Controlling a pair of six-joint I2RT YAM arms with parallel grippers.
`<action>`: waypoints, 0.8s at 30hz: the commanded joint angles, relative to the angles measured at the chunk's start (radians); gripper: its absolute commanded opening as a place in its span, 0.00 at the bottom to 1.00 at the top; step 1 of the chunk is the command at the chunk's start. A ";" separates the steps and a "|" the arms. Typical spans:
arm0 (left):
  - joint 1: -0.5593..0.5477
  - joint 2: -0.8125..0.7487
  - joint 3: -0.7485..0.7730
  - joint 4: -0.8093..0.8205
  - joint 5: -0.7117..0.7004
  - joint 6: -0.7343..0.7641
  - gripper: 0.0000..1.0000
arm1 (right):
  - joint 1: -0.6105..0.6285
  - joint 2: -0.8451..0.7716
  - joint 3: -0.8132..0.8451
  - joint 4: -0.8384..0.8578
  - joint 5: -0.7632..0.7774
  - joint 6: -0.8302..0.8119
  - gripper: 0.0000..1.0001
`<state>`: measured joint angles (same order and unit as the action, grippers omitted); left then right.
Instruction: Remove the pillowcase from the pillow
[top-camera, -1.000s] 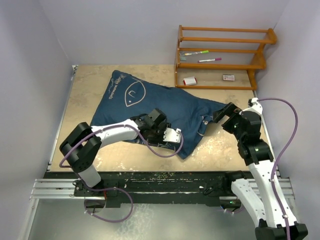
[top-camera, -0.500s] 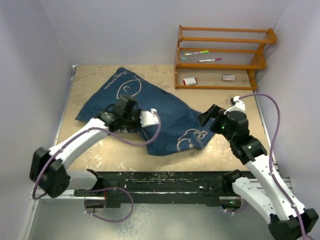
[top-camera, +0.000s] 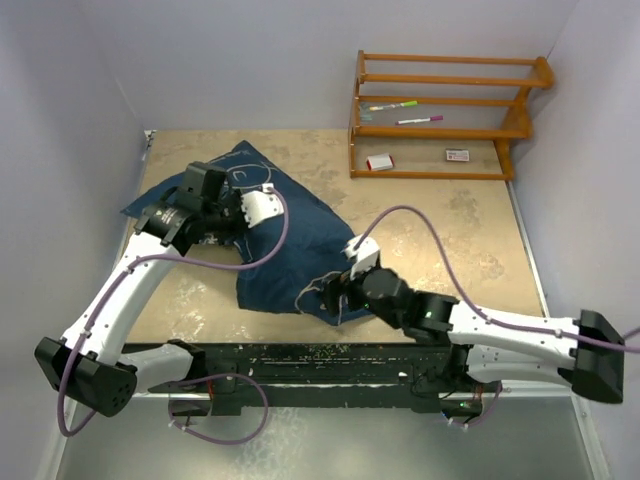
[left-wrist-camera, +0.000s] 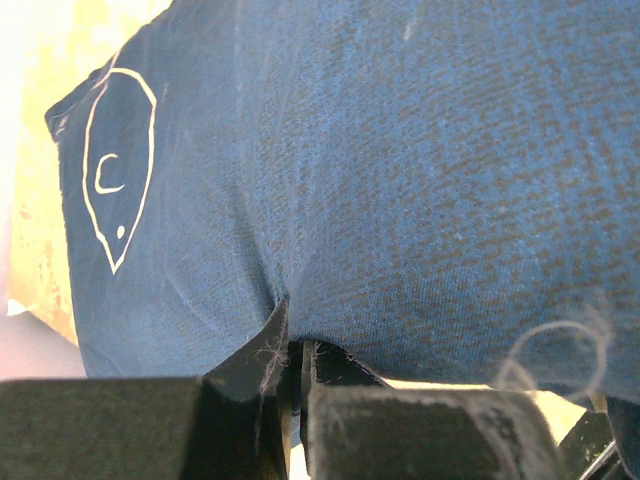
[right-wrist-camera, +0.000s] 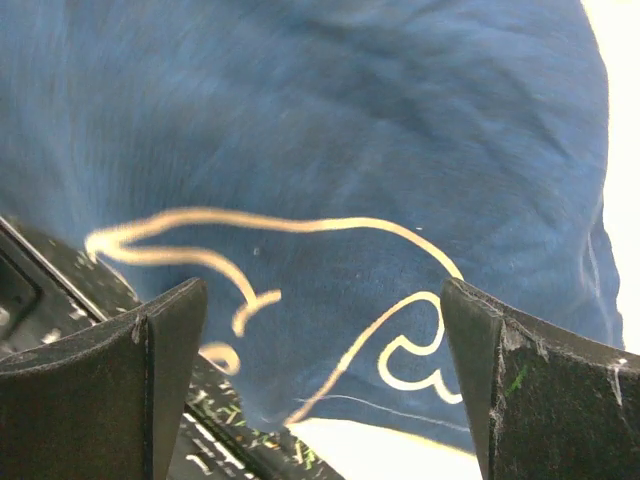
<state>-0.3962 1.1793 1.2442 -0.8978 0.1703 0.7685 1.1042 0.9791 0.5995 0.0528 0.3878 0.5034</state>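
The dark navy pillowcase (top-camera: 290, 250) with white line drawings lies crumpled on the left half of the table. The pillow does not show; it is hidden inside the cover or out of view. My left gripper (top-camera: 222, 212) is at the cover's back left and is shut on a pinched fold of it. The left wrist view shows the jaws (left-wrist-camera: 296, 345) closed on the blue fabric (left-wrist-camera: 400, 150). My right gripper (top-camera: 332, 297) hovers low over the cover's near right corner, open and empty. In the right wrist view its gap (right-wrist-camera: 320, 370) frames the printed fabric (right-wrist-camera: 300, 120).
A wooden shelf rack (top-camera: 440, 110) stands at the back right with markers and small cards on it. The tan table (top-camera: 450, 220) ends at a black rail (top-camera: 300, 355) along the near edge, right beside the cover's corner. Walls close in left and right.
My left gripper has pulled the pillowcase toward the back left. My right arm has swung from the right side down to the near middle, over the cover's near corner.
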 joint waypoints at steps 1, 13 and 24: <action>0.020 -0.036 0.190 0.012 -0.008 -0.005 0.00 | 0.120 0.100 0.059 0.238 0.208 -0.381 1.00; 0.028 -0.004 0.317 -0.081 -0.110 -0.012 0.00 | 0.462 0.301 -0.022 0.709 0.572 -1.081 1.00; 0.030 0.000 0.411 -0.159 -0.081 -0.004 0.00 | 0.450 0.582 0.017 1.101 0.728 -1.468 0.97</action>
<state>-0.3756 1.2236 1.5841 -1.1107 0.1005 0.7666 1.5826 1.5391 0.5922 0.8825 0.9916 -0.7708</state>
